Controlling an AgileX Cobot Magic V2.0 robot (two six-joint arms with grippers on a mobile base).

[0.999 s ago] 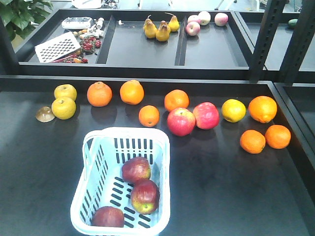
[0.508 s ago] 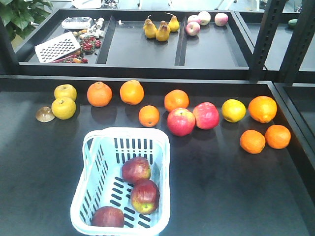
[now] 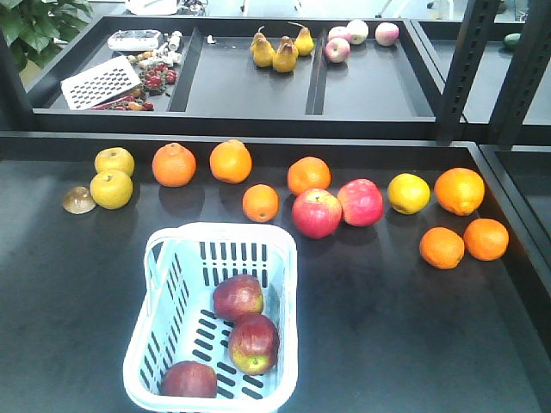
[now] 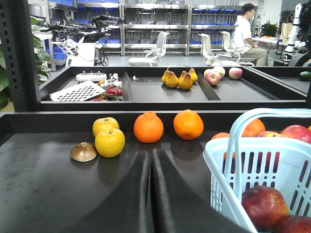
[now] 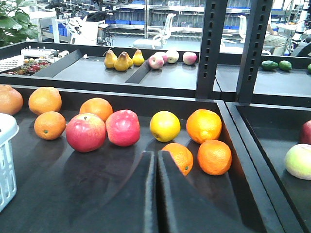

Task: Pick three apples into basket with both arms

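Front view only: three apples [image 3: 238, 298] in basket [image 3: 275, 258].

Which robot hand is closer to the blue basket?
Left. The left gripper sits shut just beside the basket, which fills the near right of its view. The right gripper, also shut, sees only the basket's edge at far left.

Left gripper [image 4: 151, 160] fingers together, right gripper [image 5: 156, 162] likewise

Behind the black shelving [image 4: 146, 94] stand white office chairs [image 4: 158, 46], blue-binned racks [image 4: 155, 24] and a seated person [image 4: 248, 34].
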